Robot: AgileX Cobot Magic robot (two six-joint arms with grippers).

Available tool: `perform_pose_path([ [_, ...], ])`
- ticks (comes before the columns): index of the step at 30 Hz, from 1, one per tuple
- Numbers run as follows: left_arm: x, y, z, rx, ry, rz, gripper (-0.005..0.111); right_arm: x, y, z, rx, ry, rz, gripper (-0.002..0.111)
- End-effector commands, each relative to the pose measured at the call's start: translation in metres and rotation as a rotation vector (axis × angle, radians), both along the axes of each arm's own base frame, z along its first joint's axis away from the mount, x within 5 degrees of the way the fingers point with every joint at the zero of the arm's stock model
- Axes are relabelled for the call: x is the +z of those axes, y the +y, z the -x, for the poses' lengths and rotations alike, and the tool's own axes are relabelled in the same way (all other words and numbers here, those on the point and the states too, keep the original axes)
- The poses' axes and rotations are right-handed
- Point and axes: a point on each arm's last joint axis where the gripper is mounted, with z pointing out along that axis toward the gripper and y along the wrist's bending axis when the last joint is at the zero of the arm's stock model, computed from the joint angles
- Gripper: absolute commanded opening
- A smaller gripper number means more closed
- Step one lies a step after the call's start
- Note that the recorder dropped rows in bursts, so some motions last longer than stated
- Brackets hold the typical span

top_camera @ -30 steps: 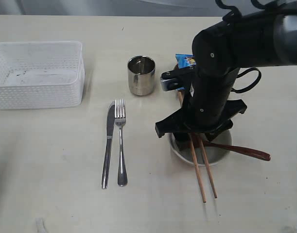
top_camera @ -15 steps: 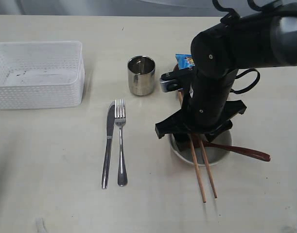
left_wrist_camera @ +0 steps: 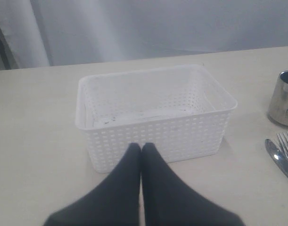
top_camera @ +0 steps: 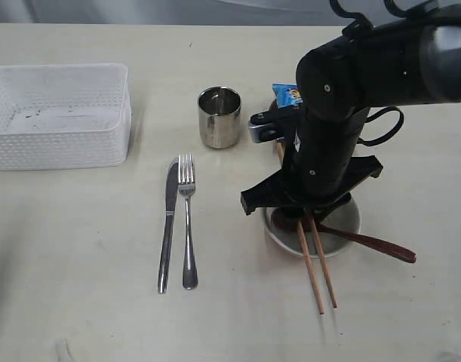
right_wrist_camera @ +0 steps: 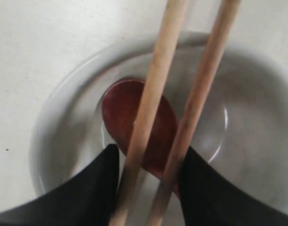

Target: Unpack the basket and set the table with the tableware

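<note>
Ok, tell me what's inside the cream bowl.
The head of the red-brown spoon lies in the bowl; chopsticks cross above it, between the fingers of the right gripper. The bowl floor beneath the spoon and those fingers is covered.

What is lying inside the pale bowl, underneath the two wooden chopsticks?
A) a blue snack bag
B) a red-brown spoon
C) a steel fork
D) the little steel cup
B: in the right wrist view the rounded head of the red-brown spoon rests in the bowl, with the chopsticks crossing above it.
</note>
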Motion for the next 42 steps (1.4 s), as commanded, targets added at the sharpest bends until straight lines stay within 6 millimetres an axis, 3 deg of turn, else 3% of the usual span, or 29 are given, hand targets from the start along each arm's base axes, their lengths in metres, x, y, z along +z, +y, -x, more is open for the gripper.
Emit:
perform_pose_path([
  [1, 0.0, -0.0002, 0.0001, 0.001, -0.008, 0.011, 0.0, -0.0002, 0.0001, 0.0005, -0.002, 0.001, 0.0, 0.038],
  [42, 0.0, -0.0002, 0.0001, 0.001, -0.008, 0.011, 0.0, -0.0002, -0.0011, 0.0005, -0.005, 0.001, 0.013, 0.038],
])
